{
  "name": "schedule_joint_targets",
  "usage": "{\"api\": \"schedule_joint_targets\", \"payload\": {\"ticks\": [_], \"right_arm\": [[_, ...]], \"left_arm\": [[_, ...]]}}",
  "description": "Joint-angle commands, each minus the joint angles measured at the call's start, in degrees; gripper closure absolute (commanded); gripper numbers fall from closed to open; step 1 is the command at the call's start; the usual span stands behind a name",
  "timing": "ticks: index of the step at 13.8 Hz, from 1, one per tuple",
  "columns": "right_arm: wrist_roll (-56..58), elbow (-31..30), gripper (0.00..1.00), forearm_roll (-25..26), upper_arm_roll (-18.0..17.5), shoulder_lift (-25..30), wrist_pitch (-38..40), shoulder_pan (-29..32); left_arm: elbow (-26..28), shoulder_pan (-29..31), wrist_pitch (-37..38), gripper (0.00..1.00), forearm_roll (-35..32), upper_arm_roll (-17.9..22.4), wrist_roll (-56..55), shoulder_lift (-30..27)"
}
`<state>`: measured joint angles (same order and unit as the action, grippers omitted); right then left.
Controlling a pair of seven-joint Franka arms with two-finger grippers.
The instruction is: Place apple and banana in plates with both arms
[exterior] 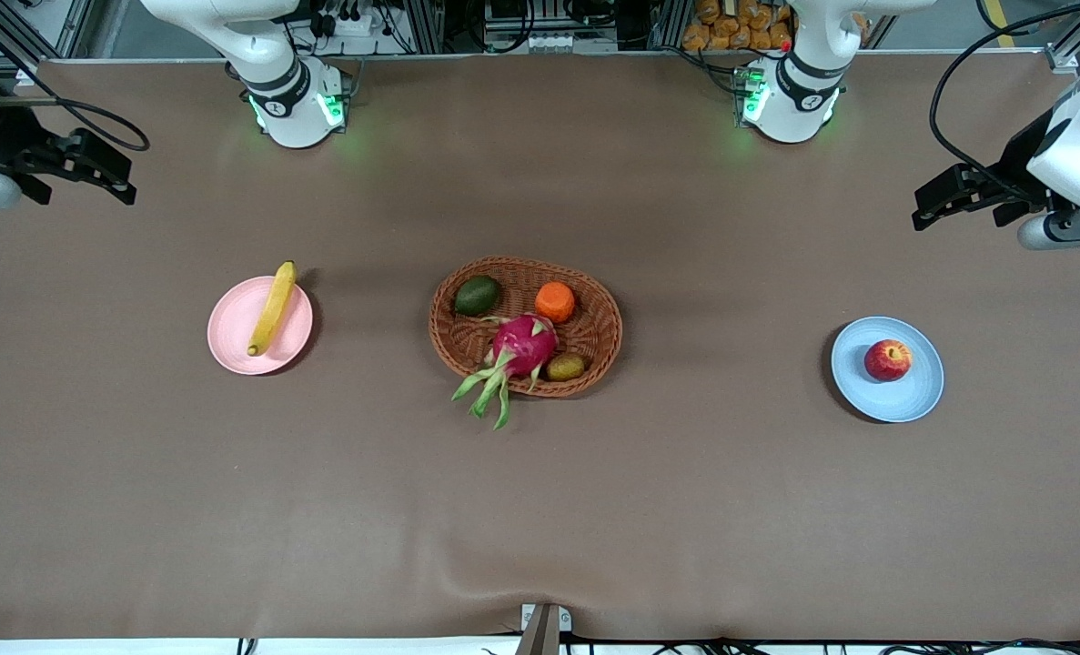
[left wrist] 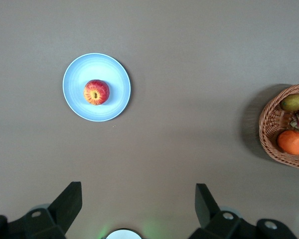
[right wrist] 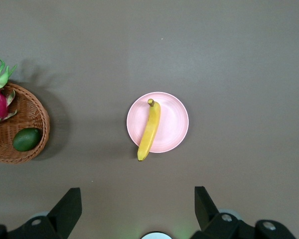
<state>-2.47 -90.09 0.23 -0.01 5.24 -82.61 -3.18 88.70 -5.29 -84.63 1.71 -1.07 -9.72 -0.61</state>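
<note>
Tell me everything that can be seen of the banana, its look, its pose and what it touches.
The banana is long, slender and nearly straight, smooth yellow with darker tips. It lies flat across the pale pink plate, toward the right arm's end of the table. One tip juts past the rim on the side farther from the front camera; the other tip rests near the rim closest to that camera. It touches only the plate. No gripper is near it.

Two white arms [exterior: 267,55] with dark joint bands, green-lit bases, black cables and black claws [exterior: 944,196].
</note>
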Motion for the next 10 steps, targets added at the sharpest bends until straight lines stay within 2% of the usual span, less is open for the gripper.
{"api": "schedule_joint_targets", "payload": {"ticks": [1, 10], "right_arm": [[2.5, -2.5, 0.0, -1.4, -0.4, 2.2, -1.2, 2.0], [2.6, -2.5, 0.0, -1.3, -0.3, 1.9, -1.6, 2.0]], "left_arm": [[-0.1, -0.2, 0.8, 0.0, 0.1, 0.1, 0.7, -0.4], [-0.1, -0.2, 0.7, 0.0, 0.3, 0.1, 0.7, -0.2]]}}
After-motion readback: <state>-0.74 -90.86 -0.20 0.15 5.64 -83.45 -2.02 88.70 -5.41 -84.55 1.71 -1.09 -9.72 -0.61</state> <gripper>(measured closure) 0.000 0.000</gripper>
